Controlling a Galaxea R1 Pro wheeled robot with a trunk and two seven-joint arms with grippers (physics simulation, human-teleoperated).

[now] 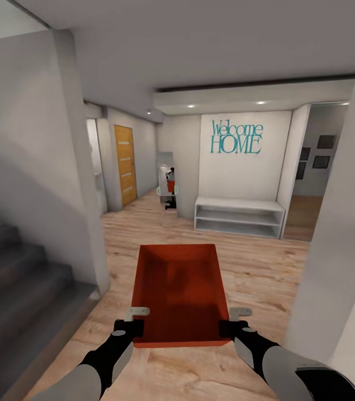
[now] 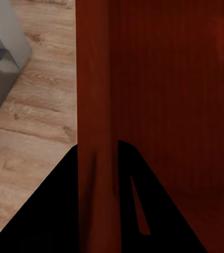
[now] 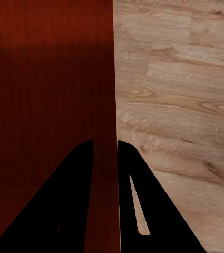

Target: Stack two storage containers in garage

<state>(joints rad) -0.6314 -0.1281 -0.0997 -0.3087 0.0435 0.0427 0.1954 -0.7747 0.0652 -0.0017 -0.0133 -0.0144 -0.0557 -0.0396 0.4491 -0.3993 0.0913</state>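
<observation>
One orange-red storage container (image 1: pixel 178 292) is held out in front of the robot, clear of the light wood plank floor (image 1: pixel 255 267), so the carrying step toward the garage is judged to be in hand, with nothing yet set down or stacked. The container is gripped on both long sides near its close end: the left gripper (image 1: pixel 134 321) is clamped over the left wall, and in the left wrist view its dark fingers (image 2: pixel 98 211) are seen on either side of that wall; the right gripper (image 1: pixel 234 322) is likewise closed over the right wall, with the wall's edge pinched between its fingers (image 3: pixel 80 205). The bin is open-topped and appears empty. A hallway is seen ahead, with white walls, a grey staircase (image 1: pixel 16 278) at the left, a low white shelf unit (image 1: pixel 238 217) under teal "Welcome HOME" lettering (image 1: pixel 236 137), and an orange-wood door with glass slits (image 1: pixel 124 164) at the far left end. That door is judged to be the likely way to the garage; if so, the base must be driven forward and turned left past the stair wall, with the bin kept level and clear of the corner.
</observation>
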